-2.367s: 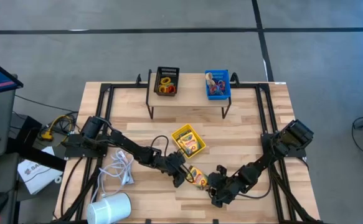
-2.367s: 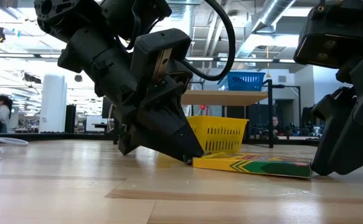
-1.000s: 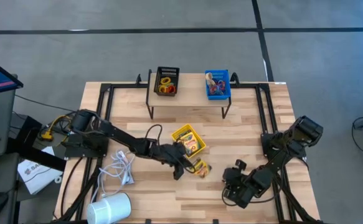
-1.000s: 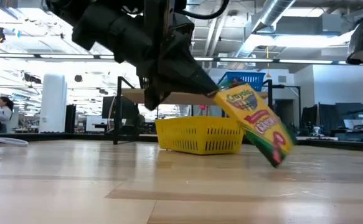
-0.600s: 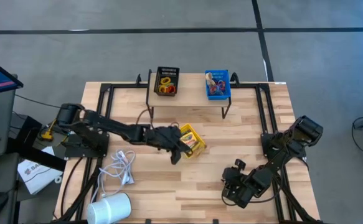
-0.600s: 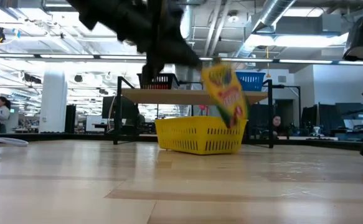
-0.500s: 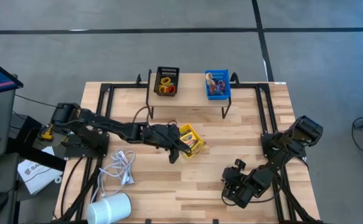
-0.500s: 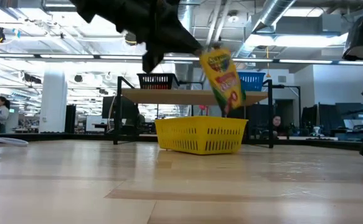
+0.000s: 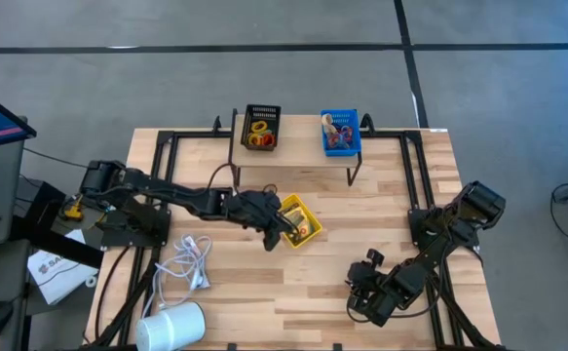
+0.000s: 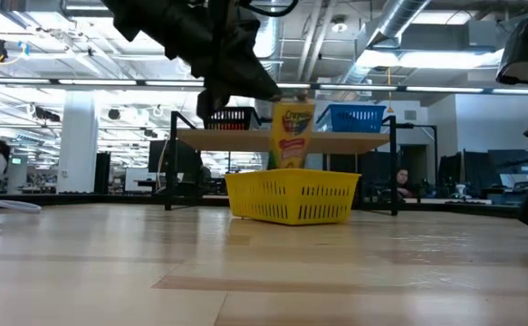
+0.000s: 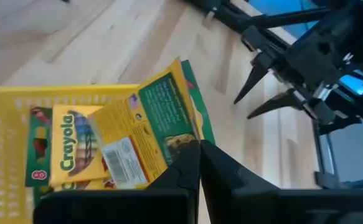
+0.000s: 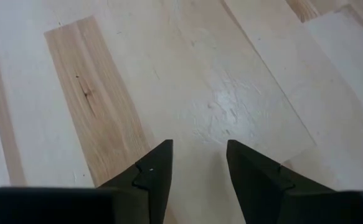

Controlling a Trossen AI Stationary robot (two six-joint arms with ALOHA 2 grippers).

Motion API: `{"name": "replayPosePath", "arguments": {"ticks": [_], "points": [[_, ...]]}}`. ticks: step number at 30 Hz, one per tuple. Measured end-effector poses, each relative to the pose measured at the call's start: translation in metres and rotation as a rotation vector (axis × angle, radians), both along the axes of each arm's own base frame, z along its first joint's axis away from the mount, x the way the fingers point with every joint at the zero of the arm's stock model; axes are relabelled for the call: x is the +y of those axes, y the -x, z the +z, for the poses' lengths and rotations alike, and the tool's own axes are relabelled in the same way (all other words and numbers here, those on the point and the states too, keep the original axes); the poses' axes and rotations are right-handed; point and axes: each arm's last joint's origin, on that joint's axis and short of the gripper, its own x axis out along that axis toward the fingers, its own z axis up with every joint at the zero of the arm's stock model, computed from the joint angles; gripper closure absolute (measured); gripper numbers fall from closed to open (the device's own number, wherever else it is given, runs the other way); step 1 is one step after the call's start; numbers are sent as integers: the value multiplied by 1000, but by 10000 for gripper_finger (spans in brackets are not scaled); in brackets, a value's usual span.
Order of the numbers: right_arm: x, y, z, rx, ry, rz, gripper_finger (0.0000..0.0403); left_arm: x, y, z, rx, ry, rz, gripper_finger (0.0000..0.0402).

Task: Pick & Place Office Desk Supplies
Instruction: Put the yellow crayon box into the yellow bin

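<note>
Crayon box [image 10: 292, 134] upright over yellow bin [image 10: 290, 198], apparently pinched by left gripper [image 11: 198, 163].

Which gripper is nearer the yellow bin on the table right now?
Left. The left gripper hangs over the yellow bin, holding a crayon box above it. The right gripper sits apart near the table's front.

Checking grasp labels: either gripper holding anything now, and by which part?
Left gripper pinches the yellow-and-green cardboard crayon box by one edge, above the yellow plastic bin. Right gripper: nothing.
</note>
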Motion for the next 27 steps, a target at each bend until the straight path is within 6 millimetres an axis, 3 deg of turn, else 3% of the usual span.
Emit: {"name": "replayPosePath", "arguments": {"ticks": [14,27], "points": [[0,0,0,0,6,6,253,-6,-2,6,-21,22,-32,401],[-1,-1,1,-11,25,10,253,10,-1,-6,83,11,10,401]]}}
